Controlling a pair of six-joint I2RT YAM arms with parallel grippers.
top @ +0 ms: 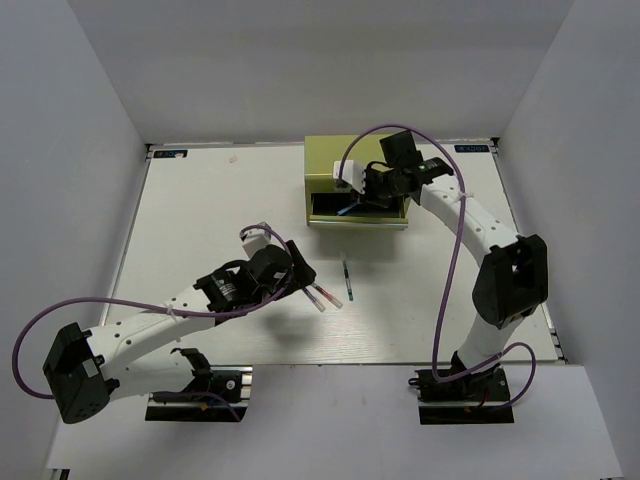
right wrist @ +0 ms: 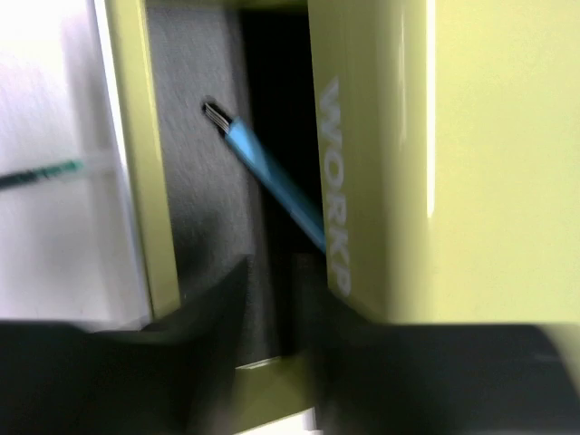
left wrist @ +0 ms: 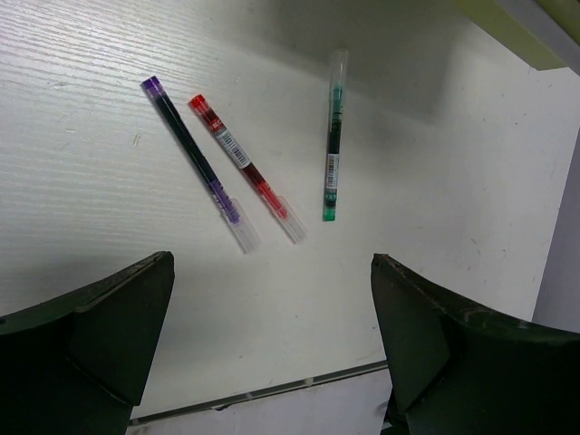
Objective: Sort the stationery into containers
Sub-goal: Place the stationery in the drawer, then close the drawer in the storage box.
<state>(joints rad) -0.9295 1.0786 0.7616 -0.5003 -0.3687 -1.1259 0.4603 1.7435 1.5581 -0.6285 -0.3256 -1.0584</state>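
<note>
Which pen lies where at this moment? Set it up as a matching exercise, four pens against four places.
Pens
1. light blue pen
2. purple pen
3. red pen
4. green pen

Places
A. on the table, between two other pens
B. inside the open drawer of the chest
C. on the table, apart from the others, rightmost in the left wrist view
D. on the table, leftmost in the left wrist view

Pairs: 1-B, 2-D, 3-A, 4-C

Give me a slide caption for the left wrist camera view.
Open left gripper over a purple pen, a red pen and a green pen lying on the white table.
</note>
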